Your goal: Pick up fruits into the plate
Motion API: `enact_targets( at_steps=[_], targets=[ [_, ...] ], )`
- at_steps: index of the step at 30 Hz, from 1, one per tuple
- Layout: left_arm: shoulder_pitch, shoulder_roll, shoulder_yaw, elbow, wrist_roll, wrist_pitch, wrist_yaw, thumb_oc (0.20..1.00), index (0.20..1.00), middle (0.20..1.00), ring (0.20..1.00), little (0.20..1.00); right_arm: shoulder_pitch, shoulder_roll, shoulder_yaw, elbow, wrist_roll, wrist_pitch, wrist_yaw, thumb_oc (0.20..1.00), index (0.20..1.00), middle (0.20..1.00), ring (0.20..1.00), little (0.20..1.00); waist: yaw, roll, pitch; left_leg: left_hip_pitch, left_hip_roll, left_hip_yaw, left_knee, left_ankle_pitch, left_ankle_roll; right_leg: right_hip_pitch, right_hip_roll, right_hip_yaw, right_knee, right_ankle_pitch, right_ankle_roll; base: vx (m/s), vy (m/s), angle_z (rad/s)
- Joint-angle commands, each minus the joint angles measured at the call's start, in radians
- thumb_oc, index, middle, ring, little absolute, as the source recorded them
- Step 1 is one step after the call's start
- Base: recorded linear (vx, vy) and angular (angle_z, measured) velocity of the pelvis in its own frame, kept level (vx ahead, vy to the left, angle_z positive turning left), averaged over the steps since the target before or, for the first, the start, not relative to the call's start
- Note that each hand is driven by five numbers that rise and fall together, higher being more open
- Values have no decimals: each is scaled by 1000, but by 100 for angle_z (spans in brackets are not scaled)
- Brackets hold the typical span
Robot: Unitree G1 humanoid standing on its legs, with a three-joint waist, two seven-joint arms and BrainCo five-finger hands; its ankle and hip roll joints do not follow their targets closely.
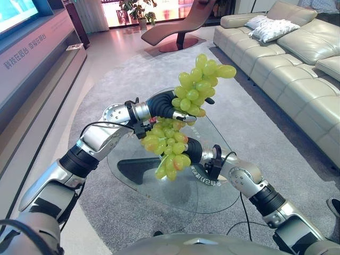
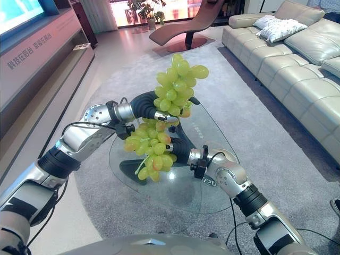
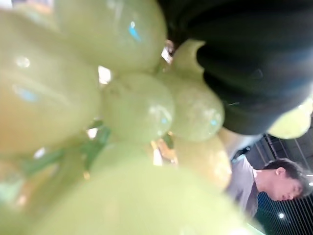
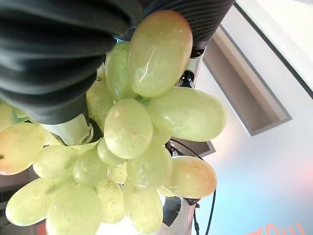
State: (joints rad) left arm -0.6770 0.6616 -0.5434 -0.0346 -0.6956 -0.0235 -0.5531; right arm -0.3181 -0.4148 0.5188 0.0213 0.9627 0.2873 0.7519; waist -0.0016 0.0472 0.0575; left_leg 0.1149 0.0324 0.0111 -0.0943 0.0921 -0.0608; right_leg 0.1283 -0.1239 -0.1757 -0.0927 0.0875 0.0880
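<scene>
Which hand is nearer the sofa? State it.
Left. The right hand, among the grapes, sits over the glass table, on the side away from the sofa; the left hand reaches nearer to it.

Yellow-green grapes (image 1: 199,85) (some blushed orange), grey carpet (image 1: 255,122), cream sofa (image 1: 297,58), clear glass table (image 1: 212,191)

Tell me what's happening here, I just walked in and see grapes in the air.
The robot holds up bunches of green grapes over a glass coffee table. Its left hand lifts one grape bunch high, and its right hand holds a second grape bunch lower, just beneath it. The fingers of both hands are partly visible among the grapes. A grey rug and a beige sofa surround the table. A person shows past the left wrist.
</scene>
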Motion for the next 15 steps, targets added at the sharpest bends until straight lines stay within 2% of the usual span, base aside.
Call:
enact_targets(
  at_steps=[1, 15],
  targets=[
    [-138, -42, 103, 92, -26, -56, 49, 200, 200, 200, 200, 200, -49, 94, 45, -51, 46, -15, 43, 200, 200, 200, 200, 200, 17, -32, 16, 66, 8, 64, 7, -124, -12, 41, -39, -28, 5, -60, 53, 0, 0, 0],
    [-113, -51, 109, 101, -8, -38, 41, 200, 200, 200, 200, 200, -43, 100, 48, -54, 40, -9, 45, 200, 200, 200, 200, 200, 22, -32, 24, 66, 9, 62, 7, -123, -12, 43, -41, -30, 5, -60, 55, 0, 0, 0]
  ],
)
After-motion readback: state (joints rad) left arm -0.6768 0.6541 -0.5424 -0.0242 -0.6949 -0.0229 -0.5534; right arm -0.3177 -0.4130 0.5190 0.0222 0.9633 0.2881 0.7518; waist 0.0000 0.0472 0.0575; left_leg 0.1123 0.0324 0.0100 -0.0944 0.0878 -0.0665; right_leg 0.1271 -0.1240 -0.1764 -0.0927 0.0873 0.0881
